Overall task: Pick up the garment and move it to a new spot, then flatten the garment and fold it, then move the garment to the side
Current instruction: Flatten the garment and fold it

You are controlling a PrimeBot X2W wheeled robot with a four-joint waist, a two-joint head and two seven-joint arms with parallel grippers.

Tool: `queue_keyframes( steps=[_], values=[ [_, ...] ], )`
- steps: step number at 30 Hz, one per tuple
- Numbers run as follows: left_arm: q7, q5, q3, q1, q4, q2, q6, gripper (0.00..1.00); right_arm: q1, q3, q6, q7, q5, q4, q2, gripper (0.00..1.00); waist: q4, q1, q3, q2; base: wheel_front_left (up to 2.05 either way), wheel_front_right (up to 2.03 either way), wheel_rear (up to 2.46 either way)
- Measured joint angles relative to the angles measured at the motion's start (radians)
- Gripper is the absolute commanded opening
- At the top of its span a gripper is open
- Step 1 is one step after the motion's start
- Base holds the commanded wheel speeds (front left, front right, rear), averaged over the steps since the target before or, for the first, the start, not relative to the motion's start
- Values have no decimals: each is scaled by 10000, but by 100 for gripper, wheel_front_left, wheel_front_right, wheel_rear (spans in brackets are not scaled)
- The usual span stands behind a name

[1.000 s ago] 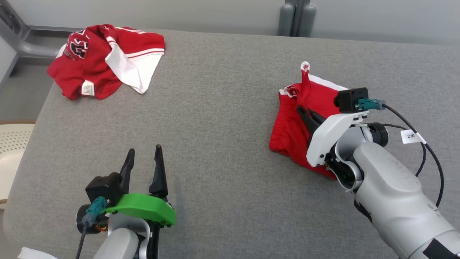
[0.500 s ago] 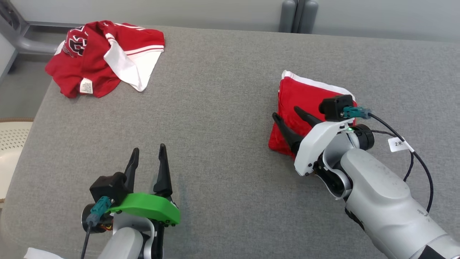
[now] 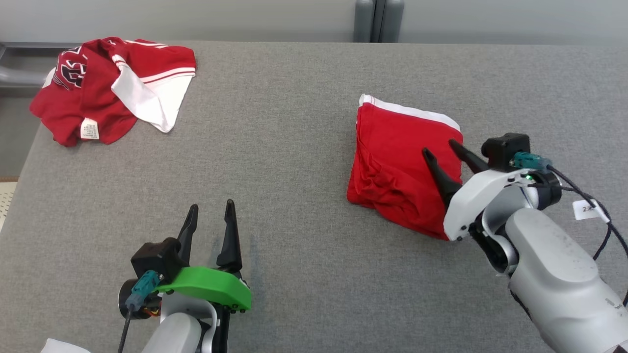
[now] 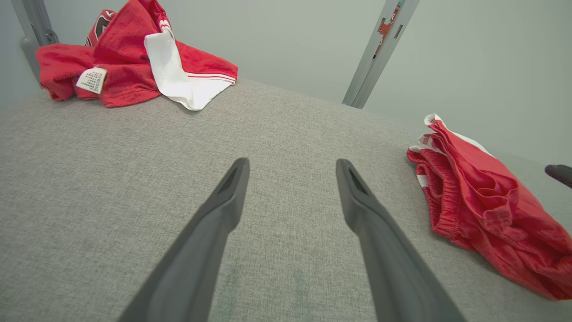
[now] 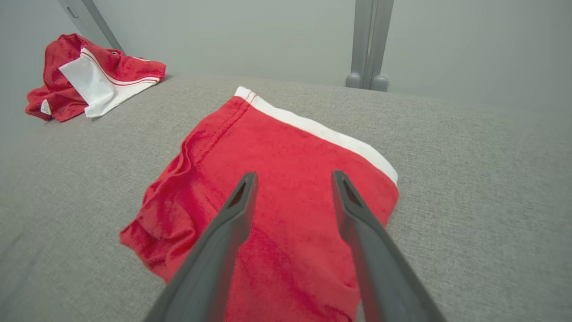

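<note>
A folded red garment (image 3: 392, 162) with a white band along its far edge lies flat on the right half of the grey table (image 3: 294, 147); it also appears in the right wrist view (image 5: 277, 170) and in the left wrist view (image 4: 482, 210). Over its right part hovers my right gripper (image 3: 440, 148), open, with nothing between the fingers (image 5: 241, 201). My left gripper (image 3: 212, 208) stands open over bare cloth near the front edge, well left of the garment, empty in its own view (image 4: 292, 167).
A second, crumpled red and white garment (image 3: 108, 88) with a black print and a white tag lies at the table's far left corner. A grey post (image 3: 373, 19) stands behind the far edge. A pale perforated object (image 3: 4, 206) sits beyond the left edge.
My right gripper has opened and let go of the red garment, which now lies flat and folded. The gripper has drawn back toward the right. The head camera has shifted; the left arm has moved slightly to the right.
</note>
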Motion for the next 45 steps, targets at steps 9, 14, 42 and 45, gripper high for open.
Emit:
queue_keyframes(
  steps=[9,14,42,45],
  values=[
    [-12,123,111,-125,50,-29,-65,100,100,928,0,303,-332,844,1024,0,391,0,160,0,0,0,0],
    [-12,167,211,-130,52,-71,-84,100,-139,1588,2,263,-330,1346,1457,0,623,0,206,0,0,0,0],
    [-13,1513,771,-210,426,-594,-874,100,1542,-1825,2,-1950,-1988,-362,1475,100,-540,0,-896,0,0,0,0],
    [-13,1737,974,89,376,-660,-926,100,2645,-2888,0,-1952,-2556,-1162,1824,100,-691,0,-1135,0,0,0,0]
  ],
)
